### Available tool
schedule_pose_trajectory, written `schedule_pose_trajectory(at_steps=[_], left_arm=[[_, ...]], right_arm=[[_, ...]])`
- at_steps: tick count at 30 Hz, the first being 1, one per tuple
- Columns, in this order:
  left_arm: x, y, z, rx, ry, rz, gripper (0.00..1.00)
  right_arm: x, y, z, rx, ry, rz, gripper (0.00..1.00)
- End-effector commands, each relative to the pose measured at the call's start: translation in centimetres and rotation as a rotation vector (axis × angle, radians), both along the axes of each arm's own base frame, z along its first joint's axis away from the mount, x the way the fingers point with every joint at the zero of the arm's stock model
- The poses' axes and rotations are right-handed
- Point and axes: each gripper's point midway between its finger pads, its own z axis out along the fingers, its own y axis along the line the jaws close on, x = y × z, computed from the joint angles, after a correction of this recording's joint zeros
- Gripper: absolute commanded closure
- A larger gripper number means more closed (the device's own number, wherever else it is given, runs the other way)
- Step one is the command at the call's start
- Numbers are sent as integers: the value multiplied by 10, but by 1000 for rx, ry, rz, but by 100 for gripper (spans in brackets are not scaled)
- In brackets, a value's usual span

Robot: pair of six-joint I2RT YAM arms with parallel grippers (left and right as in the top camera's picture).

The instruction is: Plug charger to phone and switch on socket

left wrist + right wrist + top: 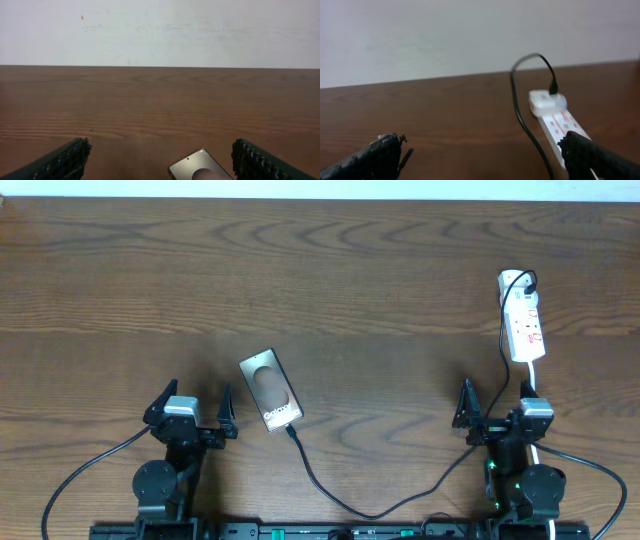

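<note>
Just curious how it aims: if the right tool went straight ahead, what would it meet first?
Likely the socket, lying just ahead on the right-hand finger's side of the right tool, or the charger trailing beside it. Depth is hard to judge.

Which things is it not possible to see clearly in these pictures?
Charger tip at the phone: overhead view, too small to tell if plugged in.
Socket switches: overhead too small; right wrist view blurred, right hand covers part.
Most of the phone: left wrist view, cut by bottom edge.
</note>
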Motion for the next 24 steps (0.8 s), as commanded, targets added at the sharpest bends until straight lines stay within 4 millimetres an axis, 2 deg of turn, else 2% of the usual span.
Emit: schedule_pose_trajectory(at_steps=[1, 24], left_arm=[[-1, -3, -15, -3, 49, -15, 8], [-1, -3, -15, -3, 49, -15, 8]], right_arm=[[-1, -5, -5, 45, 19, -38, 1], [-1, -3, -8, 8, 30, -24, 1]])
